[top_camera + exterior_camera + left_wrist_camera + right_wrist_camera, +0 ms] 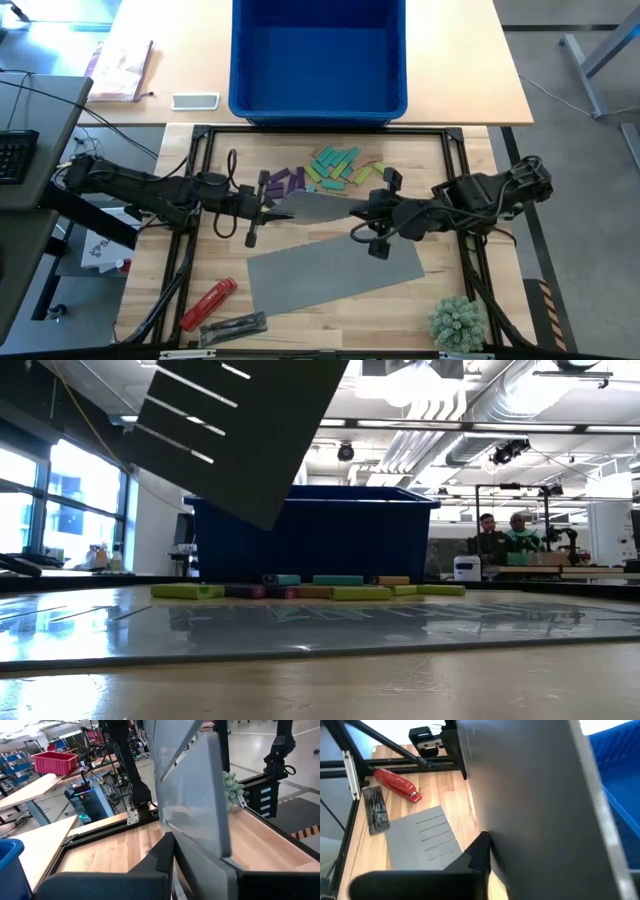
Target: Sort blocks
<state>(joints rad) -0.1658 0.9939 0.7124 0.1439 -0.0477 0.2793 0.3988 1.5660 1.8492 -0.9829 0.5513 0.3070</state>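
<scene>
A grey mat (312,205) hangs tilted above the table's middle, between my two grippers; in the low view it shows dark at the upper left (240,430). My left gripper (270,205) is shut on its left end and my right gripper (355,212) on its right end. The blocks (335,170), purple, teal, lime and tan, lie in a loose heap on the table just beyond the lifted mat, in front of the blue bin (318,55). A second grey mat (335,270) lies flat on the table nearer the front. My left gripper pinches the lifted mat's left end (200,850) between its two fingers, coming nearly level from the table's left. The sheet stands on edge in the hold, clear of the table. My right gripper pinches the mat's right end (520,850) between its fingers, slanting down from the table's right. The mat is lifted clear and tilted.
A red stapler (208,303) and a dark tool (233,325) lie at the front left, and a small plant (455,322) stands at the front right. A black frame (200,135) borders the work area. People sit far behind the table (505,535).
</scene>
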